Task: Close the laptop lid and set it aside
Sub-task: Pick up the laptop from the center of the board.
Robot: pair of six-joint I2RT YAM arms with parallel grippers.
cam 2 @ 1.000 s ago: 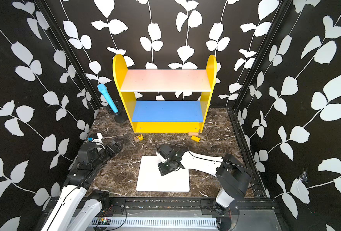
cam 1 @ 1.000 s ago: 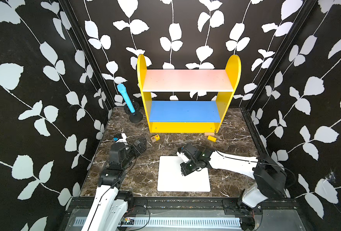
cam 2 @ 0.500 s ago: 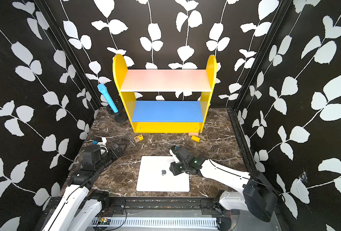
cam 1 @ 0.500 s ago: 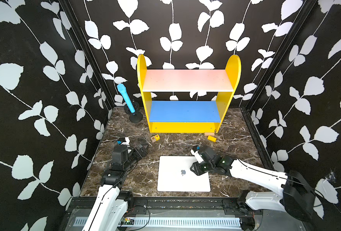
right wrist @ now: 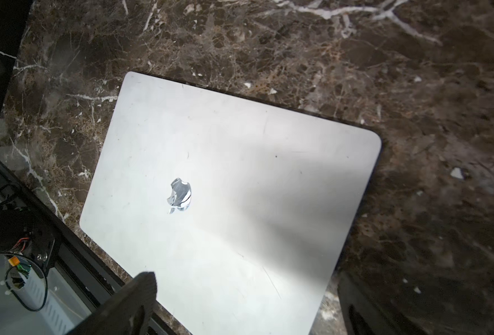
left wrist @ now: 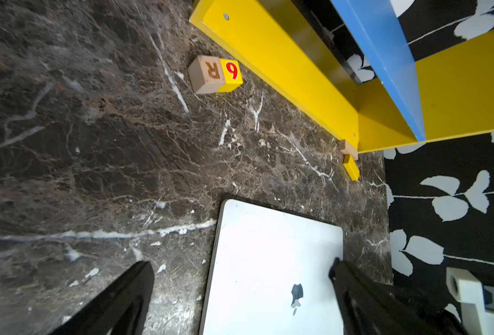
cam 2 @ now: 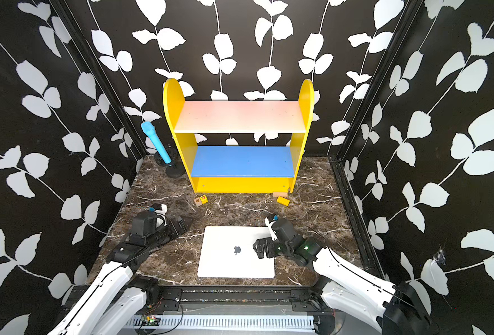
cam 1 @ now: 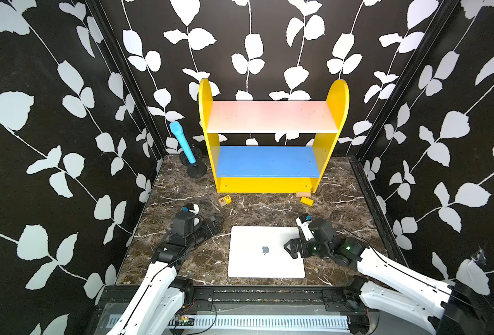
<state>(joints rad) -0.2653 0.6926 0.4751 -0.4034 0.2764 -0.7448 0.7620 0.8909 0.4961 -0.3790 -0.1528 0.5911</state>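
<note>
Counter: the dark brown veined marble counter (cam 1: 269,208) carries everything. Bare marble shows on both sides of the laptop, so a flat slide looks safer than a lift.
Shelf: the yellow shelf unit with a pink and a blue board (cam 1: 271,184) stands at the back, well apart from the laptop. Steer the move away from it.
Laptop: the thin silver-white rectangular laptop (cam 1: 257,261) lies flat near the counter's front edge, between the 2 arms.
Lid: the silver-white lid with the dark apple logo (right wrist: 240,145) is fully down, logo up. Closing looks done and setting aside remains.
Right pincer: the black right pincer (cam 1: 289,250) hovers over the laptop's right edge, jaws wide apart and empty. Its best move is probably a low, even push on that edge, to avoid spinning the laptop.
Left pincer: the black left pincer (cam 1: 215,224) hovers above the counter, left of the laptop and apart from it, jaws spread and empty.
Blocks: the small wooden letter block (cam 1: 224,200) and yellow brick (cam 1: 306,200) lie before the shelf, likely off the path.
</note>
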